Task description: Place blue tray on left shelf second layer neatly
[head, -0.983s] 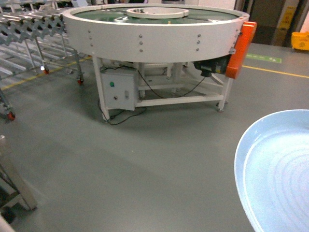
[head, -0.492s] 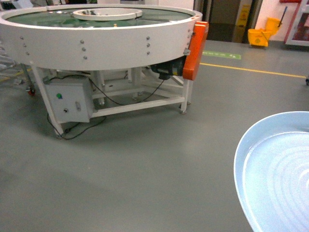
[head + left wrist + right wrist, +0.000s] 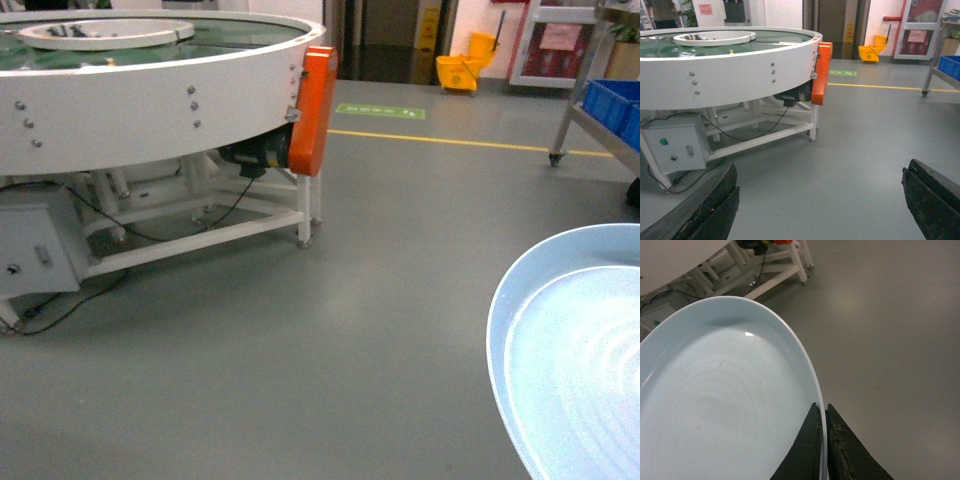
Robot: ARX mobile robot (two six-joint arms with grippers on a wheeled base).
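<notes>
The blue tray is a pale sky-blue round dish that fills the lower right of the head view, held above the grey floor. In the right wrist view my right gripper is shut on the blue tray, one finger inside the rim and one outside. My left gripper is open and holds nothing, with only floor between its dark fingers. A silver steel rack carrying a dark-blue crate shows at the far right. I cannot tell whether it is the left shelf.
A large white round conveyor table with an orange guard stands at the left. A grey control box and cables hang under it. A yellow mop bucket and a yellow floor line lie beyond.
The head view has swung to the right. The round table slid left, and the steel rack with the blue crate came into sight. The tray keeps its place in the view.
</notes>
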